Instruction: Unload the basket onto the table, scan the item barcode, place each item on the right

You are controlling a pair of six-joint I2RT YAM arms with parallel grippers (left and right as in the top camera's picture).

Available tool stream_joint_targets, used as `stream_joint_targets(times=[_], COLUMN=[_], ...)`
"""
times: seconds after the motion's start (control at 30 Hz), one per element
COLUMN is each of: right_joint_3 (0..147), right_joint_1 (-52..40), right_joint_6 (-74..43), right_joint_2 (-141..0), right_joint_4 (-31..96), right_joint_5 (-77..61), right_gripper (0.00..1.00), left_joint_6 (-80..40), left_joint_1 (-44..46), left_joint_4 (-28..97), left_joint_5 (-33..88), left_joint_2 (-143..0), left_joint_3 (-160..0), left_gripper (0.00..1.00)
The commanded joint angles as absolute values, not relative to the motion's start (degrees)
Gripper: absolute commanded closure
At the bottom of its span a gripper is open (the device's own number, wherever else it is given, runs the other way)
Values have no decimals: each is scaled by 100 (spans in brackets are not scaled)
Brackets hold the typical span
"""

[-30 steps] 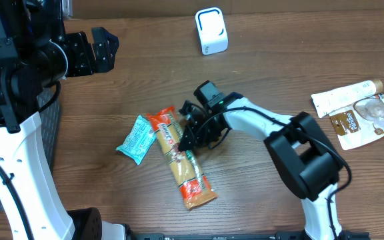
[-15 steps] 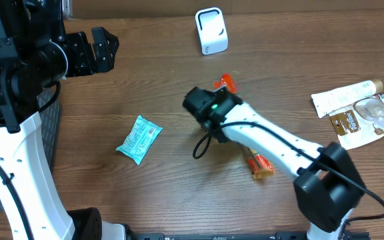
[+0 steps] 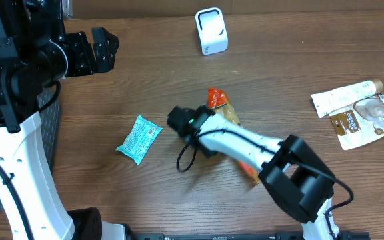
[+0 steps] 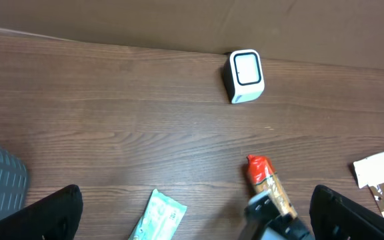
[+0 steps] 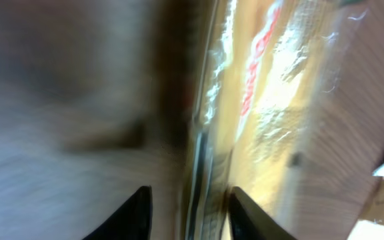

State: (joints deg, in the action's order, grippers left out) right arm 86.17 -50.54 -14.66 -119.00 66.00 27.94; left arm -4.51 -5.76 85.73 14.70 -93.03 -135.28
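Overhead shows the right gripper (image 5: 192, 200); its wrist view shows fingers (image 5: 141, 210) straddling the orange-tan plastic packet (image 5: 272, 113), grip unclear. Left gripper (image 4: 202, 217) gapes empty.

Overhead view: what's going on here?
The right gripper straddles the edge of a long orange-and-tan snack pack; the blurred wrist view doesn't show whether it grips. The pack is mid-table, short of the white scanner at the far edge. The left gripper hangs open at the side. A teal packet lies nearby.
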Motion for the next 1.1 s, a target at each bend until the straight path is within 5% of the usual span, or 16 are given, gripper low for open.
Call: stream_joint_targets(times=[0.0,0.43,0.7,1.07], right_joint_3=[8770,9644,9712,8165], right_joint_1=[-5450,-5011,-3981,-3747], right_joint_6=[-1457,-1494,-1496,-1809], right_joint_2=[-11839,-11358,-11052,-11091], right_joint_4=[6554,6838,6814,5391], right_joint_5=[1887,880,268,-563], right_gripper=[53,56,91,91], left_joint_6=[-429,-429,-429,-429], left_joint_1=[-635,-635,-635,-635], left_joint_4=[8569,8569,8569,8569], left_joint_5=[1441,1441,1441,1441], left_joint_2=[-9354,-9354,-9354,-9362], left_joint_3=[-13614,-13614,-13614,-13614], left_gripper=[0,1,0,1])
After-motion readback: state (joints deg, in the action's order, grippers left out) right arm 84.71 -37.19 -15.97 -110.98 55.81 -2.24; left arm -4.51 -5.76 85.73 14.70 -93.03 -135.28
